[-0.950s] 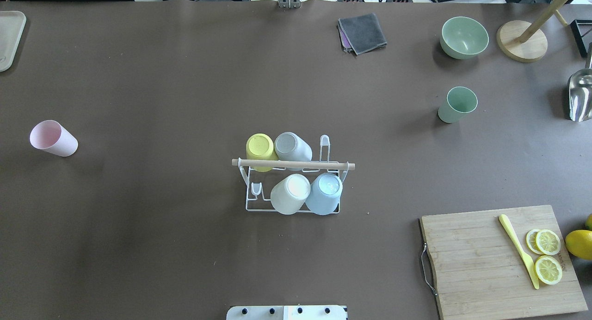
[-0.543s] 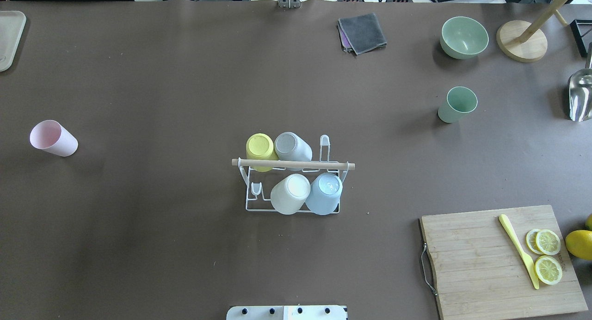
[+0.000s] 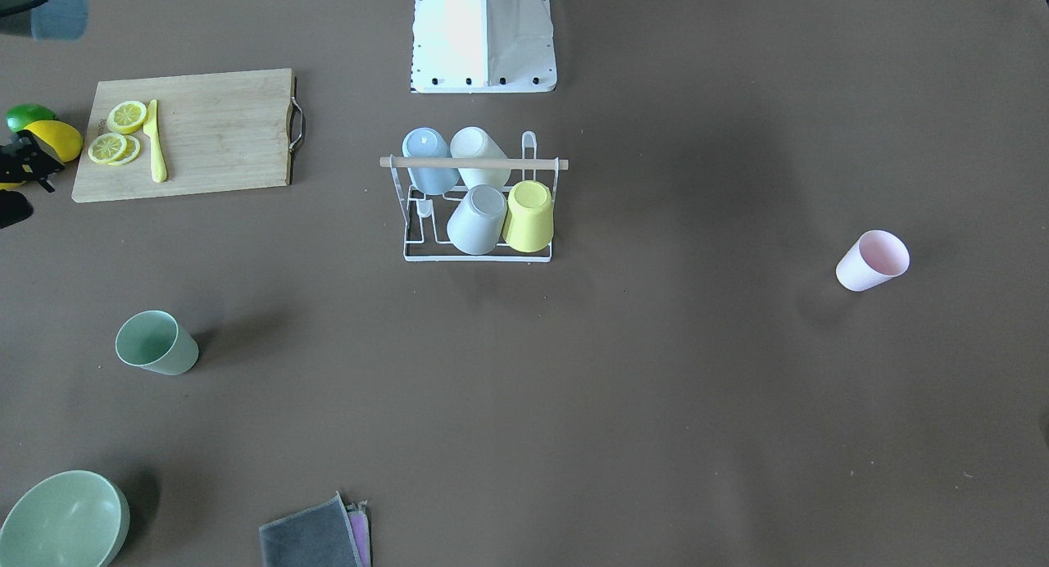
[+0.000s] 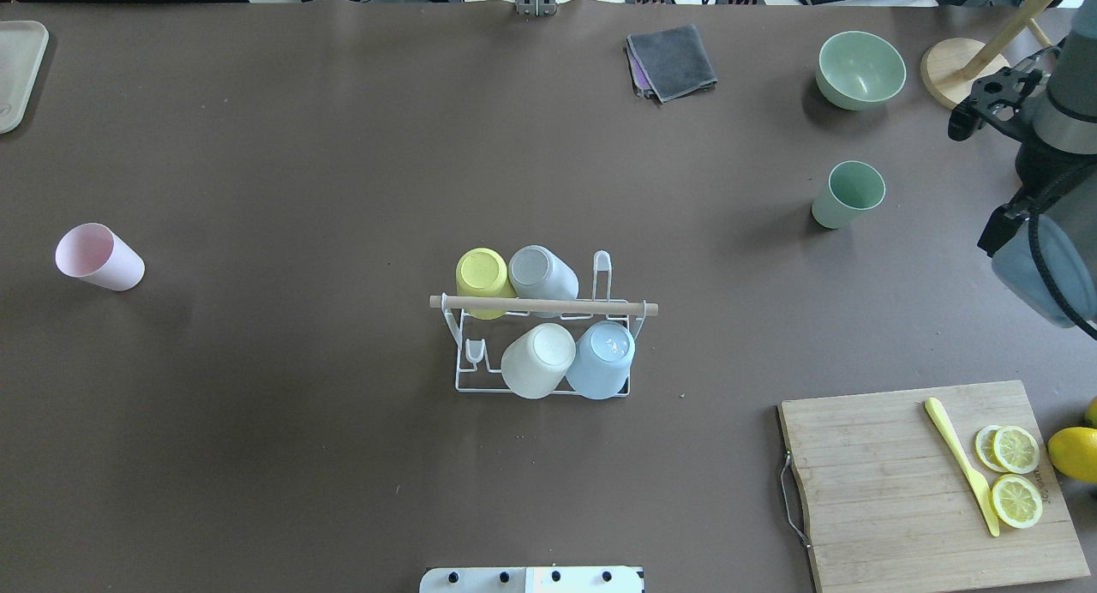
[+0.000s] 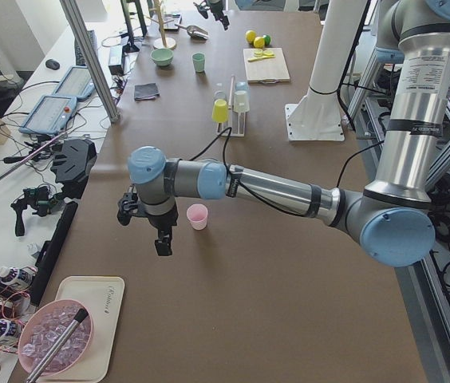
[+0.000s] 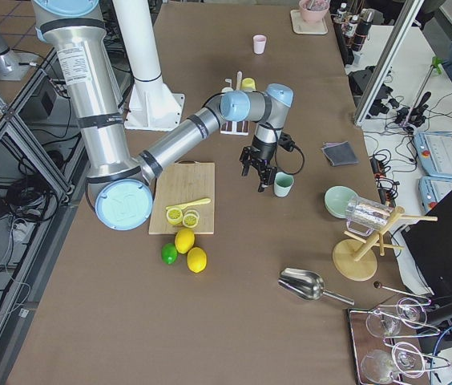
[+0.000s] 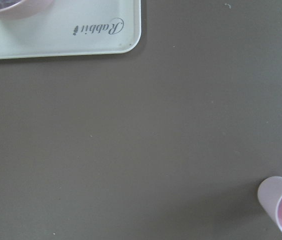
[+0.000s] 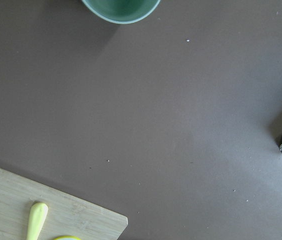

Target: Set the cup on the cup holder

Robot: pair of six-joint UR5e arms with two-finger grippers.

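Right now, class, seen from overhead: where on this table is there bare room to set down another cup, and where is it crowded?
Bare: the wide stretch between the pink cup and the cup holder, and the strip from the holder back to the grey cloth. Crowded: the robot's right end, with green cup, green bowl and cutting board.

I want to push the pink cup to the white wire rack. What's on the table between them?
Nothing. The overhead view shows only bare brown table between the pink plastic cup and the white wire cup holder.
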